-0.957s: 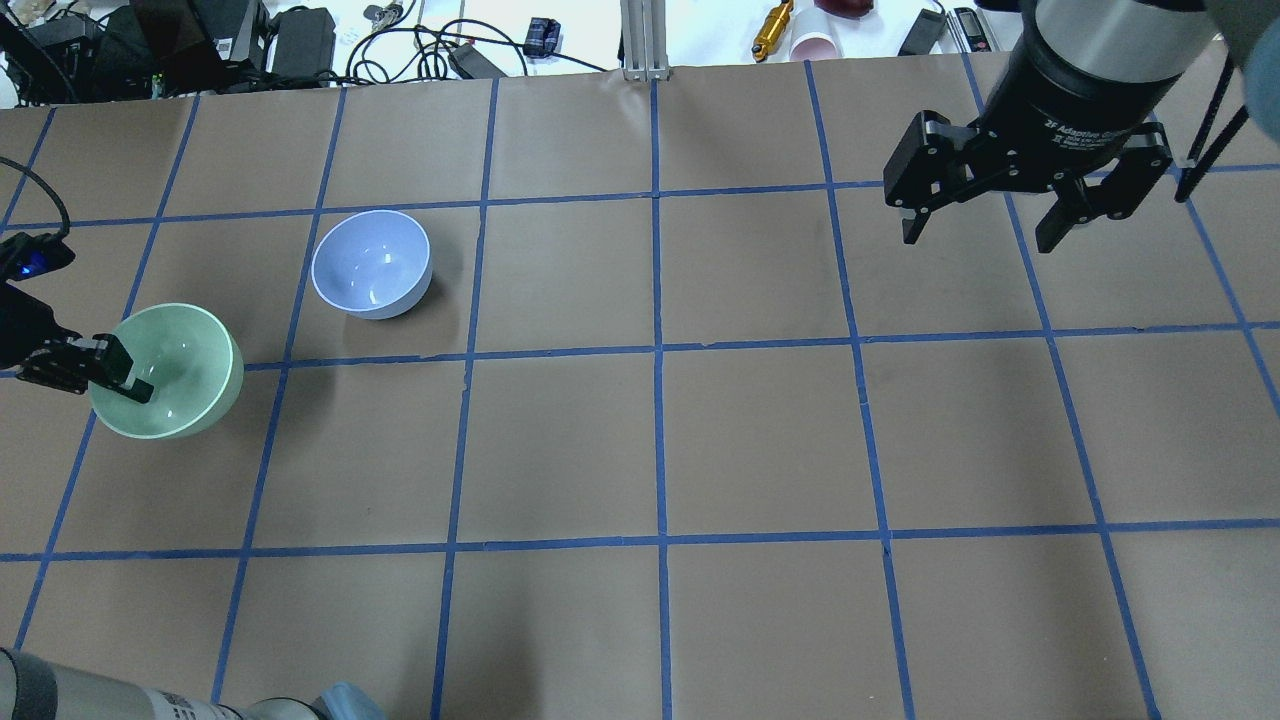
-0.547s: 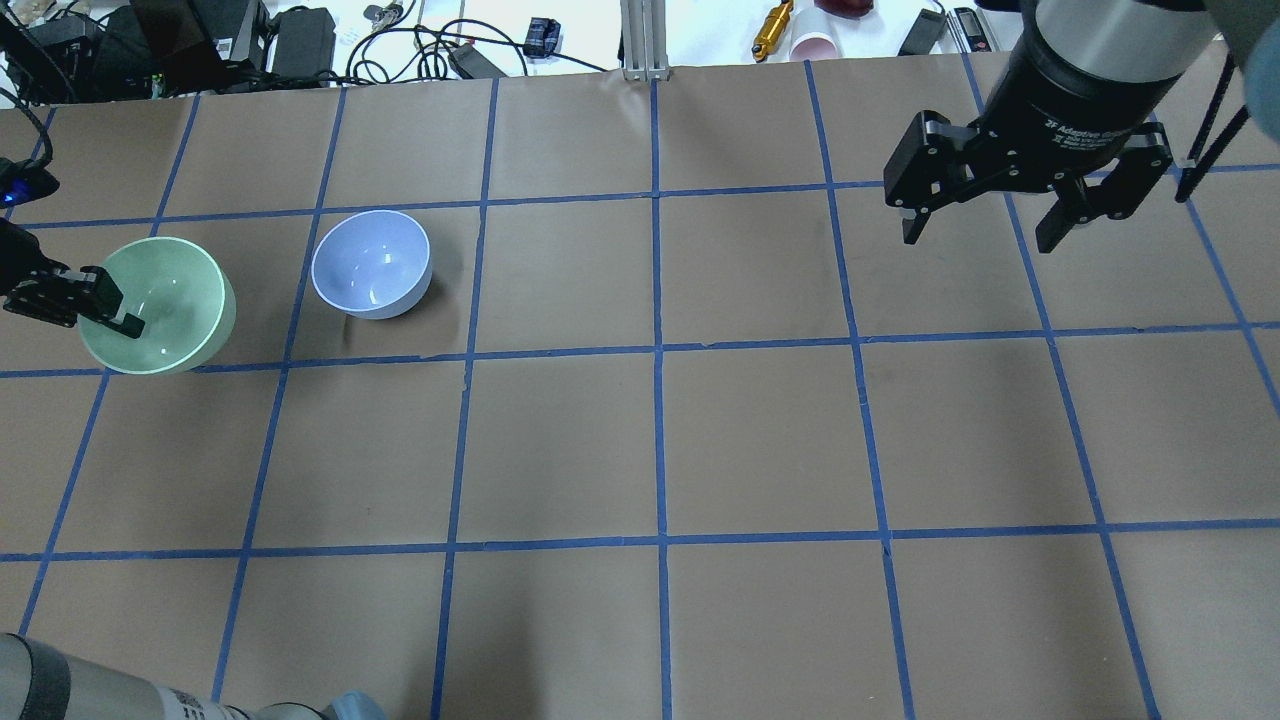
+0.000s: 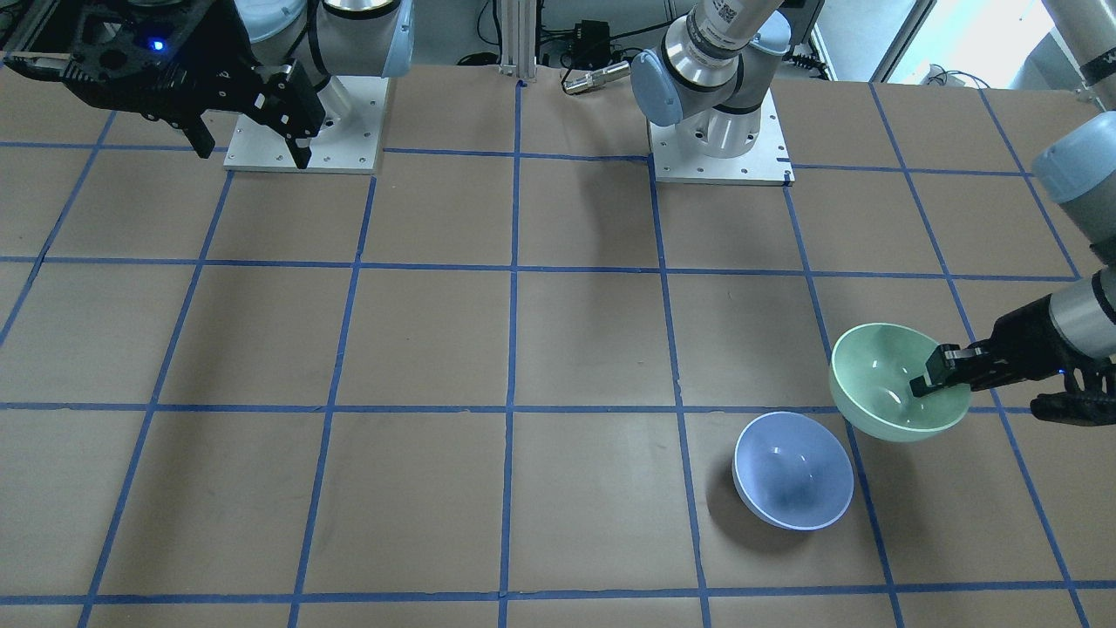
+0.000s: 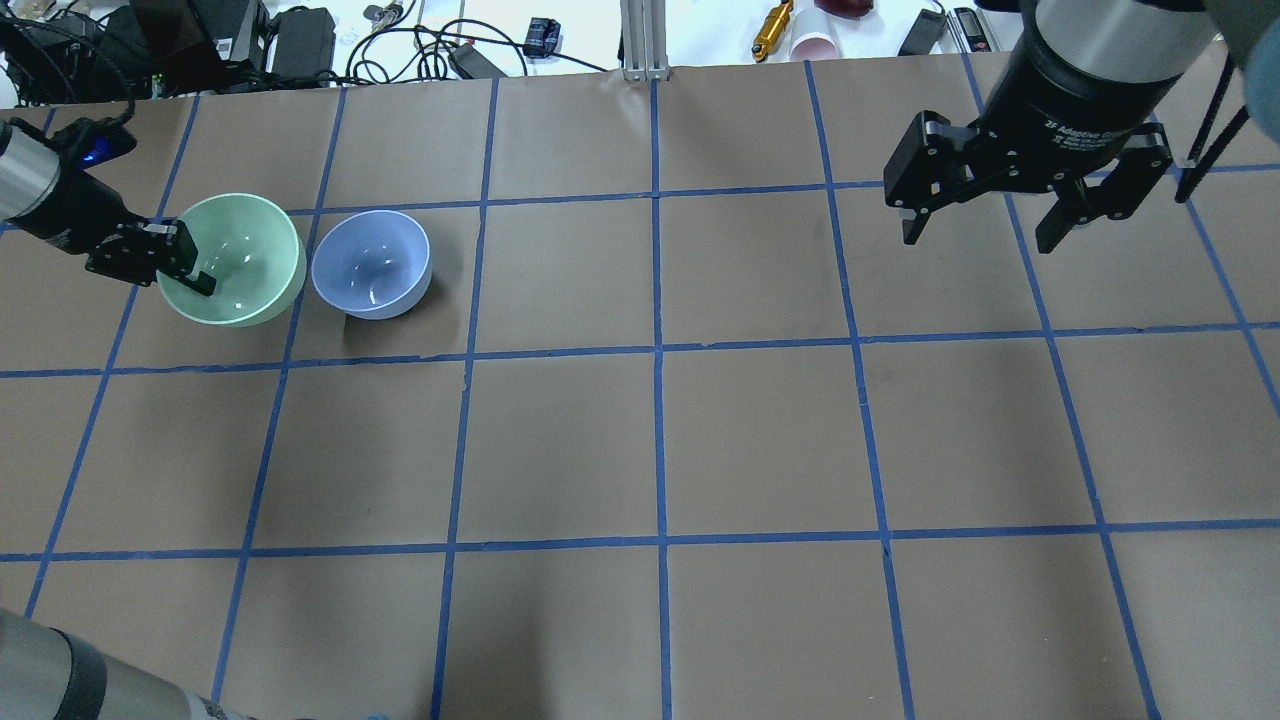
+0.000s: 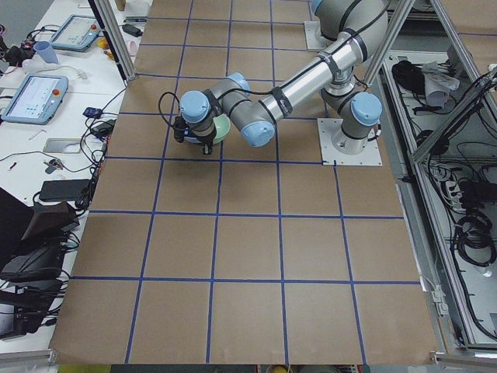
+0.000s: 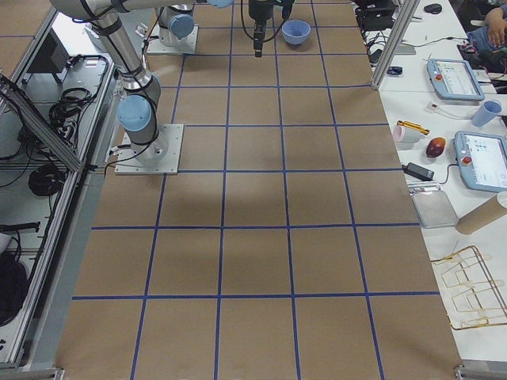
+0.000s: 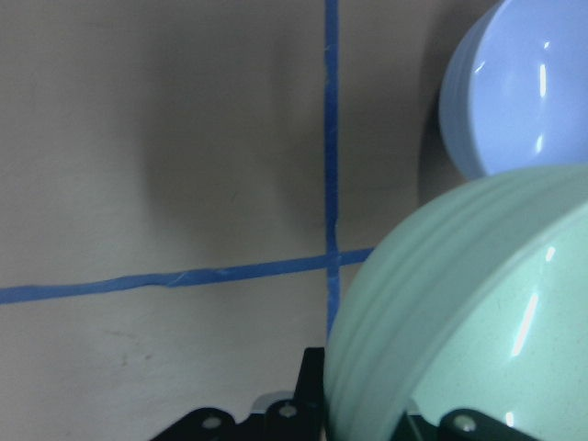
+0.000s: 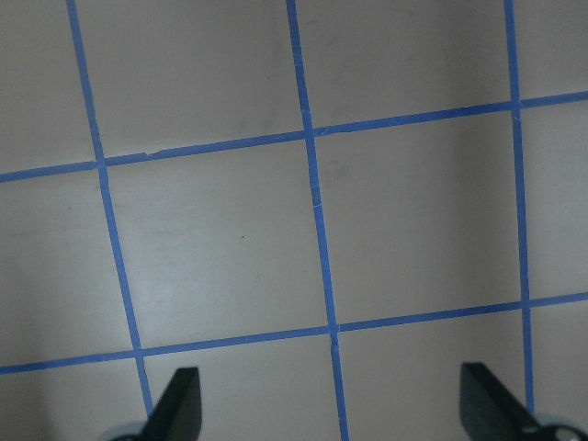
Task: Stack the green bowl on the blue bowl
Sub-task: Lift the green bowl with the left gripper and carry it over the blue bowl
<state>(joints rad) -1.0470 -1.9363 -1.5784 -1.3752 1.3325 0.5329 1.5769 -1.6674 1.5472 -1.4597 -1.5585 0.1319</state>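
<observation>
The green bowl is held off the table by its rim, just left of the blue bowl, which rests on the brown paper. My left gripper is shut on the green bowl's rim, one finger inside the bowl. In the front-facing view the green bowl hangs beside and a little above the blue bowl, held by the left gripper. The left wrist view shows the green bowl close below and the blue bowl beyond. My right gripper is open and empty, high at the far right.
The table is brown paper with a grid of blue tape lines. Cables, power supplies and small tools lie beyond the far edge. The robot bases stand at the near side.
My left gripper has carried the green bowl up the view and rightward, from the near left to right beside the blue bowl. The right arm has not moved.
</observation>
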